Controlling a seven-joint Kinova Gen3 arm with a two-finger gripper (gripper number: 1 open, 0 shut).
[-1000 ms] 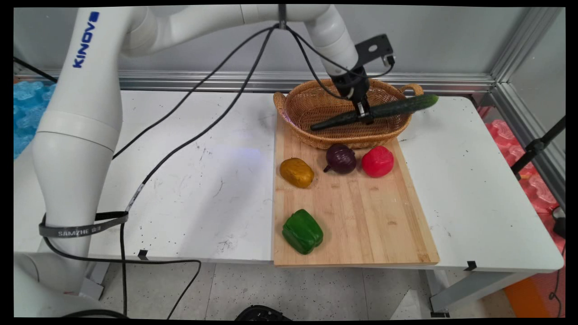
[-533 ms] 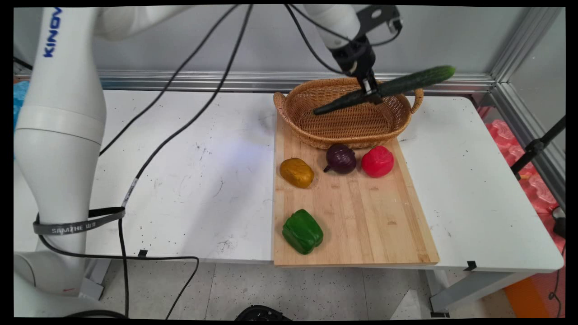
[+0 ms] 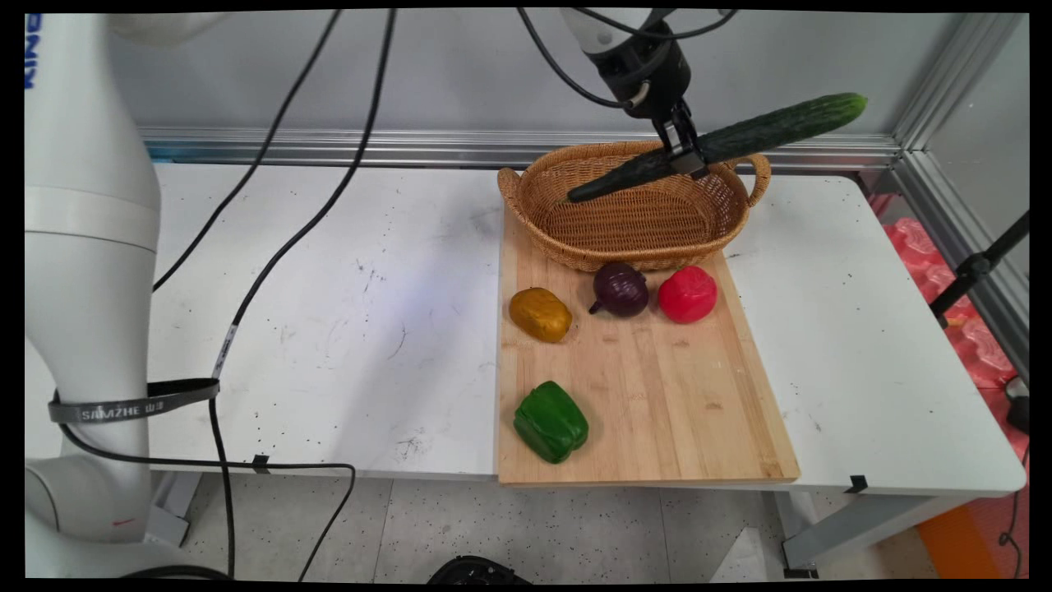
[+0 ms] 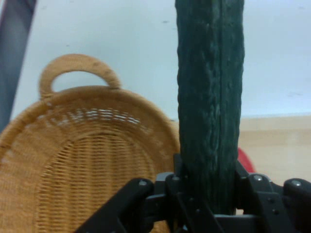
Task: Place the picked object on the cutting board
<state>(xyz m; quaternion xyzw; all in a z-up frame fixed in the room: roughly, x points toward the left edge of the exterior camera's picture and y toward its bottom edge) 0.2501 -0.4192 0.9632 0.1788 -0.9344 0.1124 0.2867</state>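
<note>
One cucumber (image 3: 723,144) sits clamped in my claw (image 3: 686,158), gripped near its middle and lifted clear above the basket (image 3: 575,226), its far end tilted up toward the wall. In the hand view the claw is closed tight on the dark green skin, with the basket's handle off to one side. Below, on the cutting board (image 3: 657,395), lie a red tomato (image 3: 687,293), a purple onion (image 3: 620,289), a yellow-brown potato (image 3: 540,314) and a green pepper (image 3: 550,421); the board rests on the white desk (image 3: 329,329). My arm reaches down from the top edge, wrist angled slightly rightward.
</note>
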